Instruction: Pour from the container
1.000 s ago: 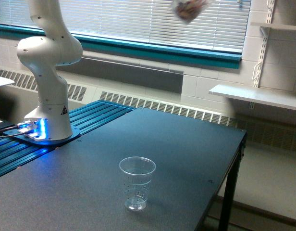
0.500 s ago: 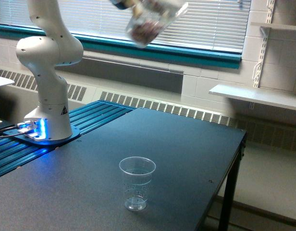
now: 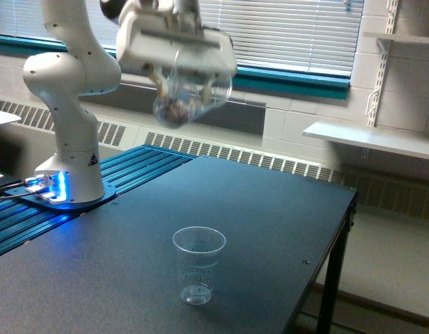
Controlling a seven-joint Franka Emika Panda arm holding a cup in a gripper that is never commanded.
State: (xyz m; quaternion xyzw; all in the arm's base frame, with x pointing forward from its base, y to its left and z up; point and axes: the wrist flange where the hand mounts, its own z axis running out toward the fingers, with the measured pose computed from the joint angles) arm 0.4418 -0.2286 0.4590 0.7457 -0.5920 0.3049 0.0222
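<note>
While the white Franka arm's base (image 3: 68, 174) sits lit blue on the ribbed blue strip at the table's far-left corner, its gripper (image 3: 178, 61) hangs high over the dark table (image 3: 270, 229), above the far half and well clear of the surface. The gripper is pinching the container (image 3: 190, 94), a clear, rounded plastic cup that shows blurred in the exterior view; it is tilted, its rounded bottom lower and toward the exterior view's left, its rim up toward the exterior view's right. Small reddish-brown and pale pieces lie heaped in that lower end, and the walls above them look see-through, with parts of the gripper showing through. On the table, near the front edge and well below the container, a clear tapered measuring cup (image 3: 198, 264) with printed marks stands upright; nothing can be made out inside it.
</note>
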